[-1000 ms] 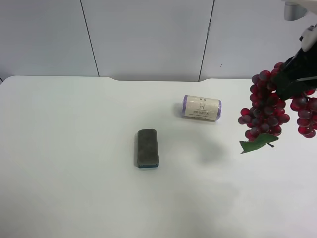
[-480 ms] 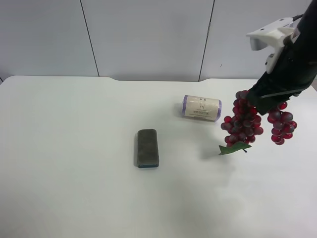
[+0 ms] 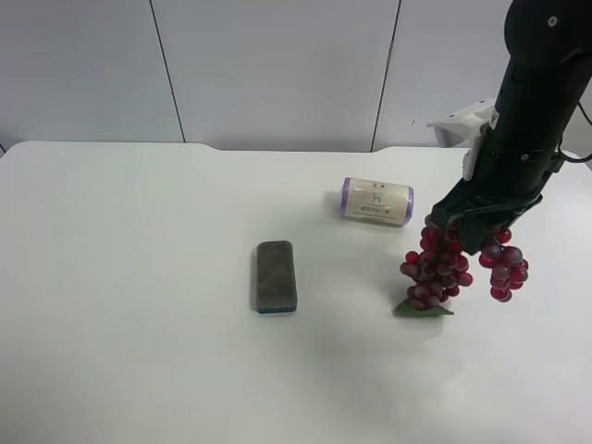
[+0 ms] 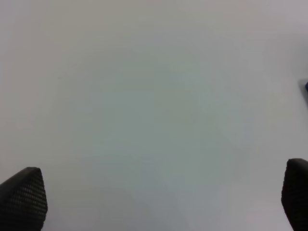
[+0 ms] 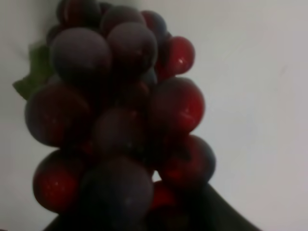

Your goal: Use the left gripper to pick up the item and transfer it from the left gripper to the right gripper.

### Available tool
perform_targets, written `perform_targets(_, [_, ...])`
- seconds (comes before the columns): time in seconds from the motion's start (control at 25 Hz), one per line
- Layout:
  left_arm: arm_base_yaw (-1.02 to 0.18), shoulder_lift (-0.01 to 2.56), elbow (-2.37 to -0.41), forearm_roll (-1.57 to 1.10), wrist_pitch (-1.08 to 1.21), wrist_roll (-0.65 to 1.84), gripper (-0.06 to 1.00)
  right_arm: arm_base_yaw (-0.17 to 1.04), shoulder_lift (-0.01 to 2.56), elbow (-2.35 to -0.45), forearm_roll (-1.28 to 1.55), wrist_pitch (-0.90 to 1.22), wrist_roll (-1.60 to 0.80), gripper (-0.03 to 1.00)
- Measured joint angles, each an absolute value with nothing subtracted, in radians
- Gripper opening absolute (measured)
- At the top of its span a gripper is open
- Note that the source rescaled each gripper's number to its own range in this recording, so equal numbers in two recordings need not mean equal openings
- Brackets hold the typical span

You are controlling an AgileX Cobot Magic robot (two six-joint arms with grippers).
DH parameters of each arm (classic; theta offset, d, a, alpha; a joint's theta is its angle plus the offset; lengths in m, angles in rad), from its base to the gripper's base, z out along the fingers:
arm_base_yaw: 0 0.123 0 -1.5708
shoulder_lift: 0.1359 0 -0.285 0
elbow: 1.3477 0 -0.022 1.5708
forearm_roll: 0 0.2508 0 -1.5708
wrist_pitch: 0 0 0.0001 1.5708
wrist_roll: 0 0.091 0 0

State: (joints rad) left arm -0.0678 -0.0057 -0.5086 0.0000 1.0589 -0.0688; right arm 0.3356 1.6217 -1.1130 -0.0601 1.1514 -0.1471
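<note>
Overhead, I am seeing the right gripper (image 3: 481, 229) pinching the grapes (image 3: 433, 273) by their top, dangling them near the table's (image 3: 139, 240) edge at this view's right, seemingly brushing the surface. Right wrist: grapes are filling the picture. Left wrist: the left gripper (image 4: 158, 197) is hanging spread and empty, so I am judging the handover done.

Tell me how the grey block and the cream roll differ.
The block is dark grey, flat and rectangular; the roll is cream with purple ends, cylindrical. The block lies lengthwise toward the camera; the roll lies crosswise. Both rest on the table.
</note>
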Motion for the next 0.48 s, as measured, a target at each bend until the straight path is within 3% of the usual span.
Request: perform_targets(0.48, [-0.068,-0.006,-0.509,0.000,1.059,-0.069,1.00,0.336,1.628,-0.936,-0.059,1.085,-0.146,0.00])
